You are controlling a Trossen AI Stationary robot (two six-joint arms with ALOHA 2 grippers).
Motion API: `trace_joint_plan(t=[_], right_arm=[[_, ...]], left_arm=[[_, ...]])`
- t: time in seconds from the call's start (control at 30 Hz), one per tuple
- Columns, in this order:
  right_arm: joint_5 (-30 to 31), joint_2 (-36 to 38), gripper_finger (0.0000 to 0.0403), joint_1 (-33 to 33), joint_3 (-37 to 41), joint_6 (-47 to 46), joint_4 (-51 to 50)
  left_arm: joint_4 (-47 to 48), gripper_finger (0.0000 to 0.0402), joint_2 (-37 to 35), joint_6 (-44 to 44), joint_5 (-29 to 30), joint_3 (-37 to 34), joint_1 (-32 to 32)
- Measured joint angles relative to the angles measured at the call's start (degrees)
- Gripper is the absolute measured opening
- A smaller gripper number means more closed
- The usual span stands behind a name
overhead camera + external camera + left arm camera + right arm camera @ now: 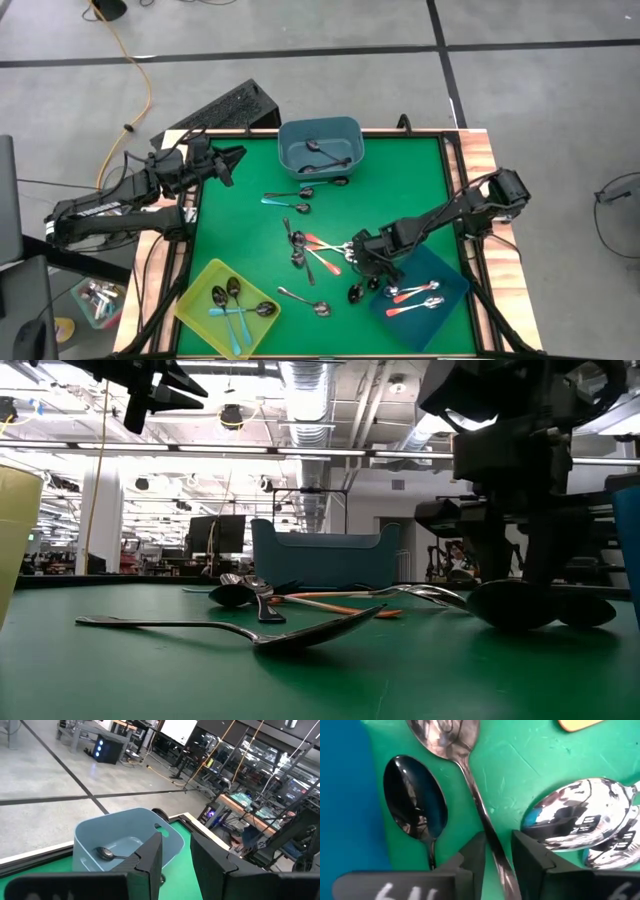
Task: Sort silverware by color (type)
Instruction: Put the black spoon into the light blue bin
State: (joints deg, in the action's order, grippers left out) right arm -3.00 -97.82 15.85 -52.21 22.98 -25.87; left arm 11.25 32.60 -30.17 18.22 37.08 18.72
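Nearest spoon: in the low view I see one dark metal spoon [250, 630] lying flat on the green mat [400, 680], closest to the camera.
Right gripper: my right gripper [496, 851] is down at the mat, near the dark blue bin [455, 300]. Its fingers [532, 857] stand on both sides of a thin metal spoon handle [482, 817], close to it, not yet pinching it.
Beside it: a second dark spoon bowl [415, 795] lies next to that handle, and shiny bowls [580, 822] lie on the other side.
Left gripper: my left gripper [232, 160] waits at the far left part of the table, above the mat, with the fingers [150, 862] a little spread and nothing between them.
Grey-blue bin: the grey-blue bin [320, 148] at the far edge holds dark spoons [325, 155].
Yellow bin: the yellow bin [205, 290] at the near left holds spoons with teal handles [232, 318].
Dark blue bin: orange-red handled spoons [415, 298] lie in it.
Middle of mat: a loose group of mixed spoons [310, 250] lies there, and three more [290, 198] lie nearer the grey-blue bin.
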Motion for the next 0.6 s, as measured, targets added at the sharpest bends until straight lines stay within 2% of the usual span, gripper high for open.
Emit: trace_joint_plan(t=[0.4, 0.6], right_arm=[[0.11, 0.04, 0.0016, -0.24, -0.07, -0.65, -0.87], [0.06, 0.07, 0.0007, -0.26, -0.20, -5.33, -1.01]], left_arm=[[0.00, 0.0086, 0.00, -0.58, 0.15, 0.00, 0.00], [0.00, 0.0086, 0.00, -0.72, 0.20, 0.00, -0.02]])
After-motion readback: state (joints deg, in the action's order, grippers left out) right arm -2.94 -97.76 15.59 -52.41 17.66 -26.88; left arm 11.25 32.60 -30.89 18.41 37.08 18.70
